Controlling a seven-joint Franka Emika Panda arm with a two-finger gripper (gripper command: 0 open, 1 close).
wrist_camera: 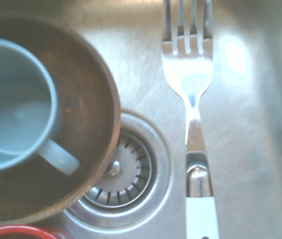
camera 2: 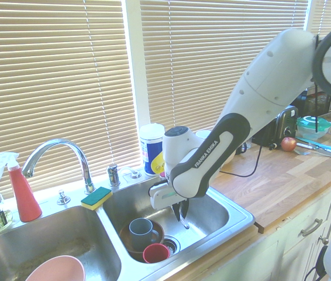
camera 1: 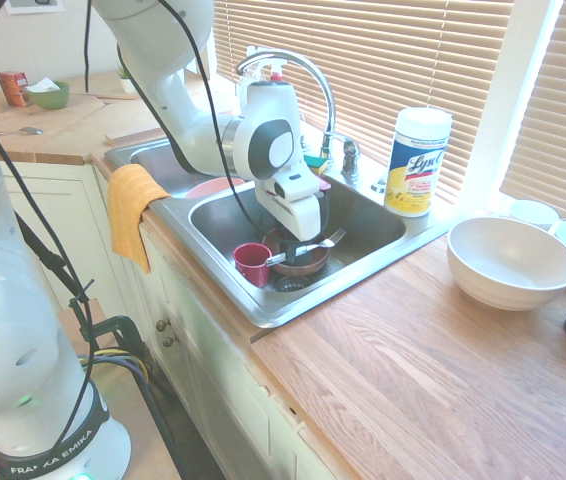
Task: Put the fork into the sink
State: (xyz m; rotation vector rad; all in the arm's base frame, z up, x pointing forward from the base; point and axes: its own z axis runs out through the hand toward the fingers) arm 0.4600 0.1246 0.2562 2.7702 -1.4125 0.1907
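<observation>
The pincer [camera 1: 304,250], clamped on the fork [wrist_camera: 199,172], should lower it beside the brown bowl [wrist_camera: 88,107], then release gently near the bottom.

The fork [wrist_camera: 193,89] was silver with a white handle. In the sink [camera 2: 209,219], silver-grey steel, sat a red cup [camera 1: 252,264], a grey-blue mug [wrist_camera: 16,109] and a brown bowl [wrist_camera: 83,114]. An orange cloth [camera 1: 131,213] hung over the worktop's [camera 1: 433,370] edge, which was tan with streaky wood grain.
</observation>
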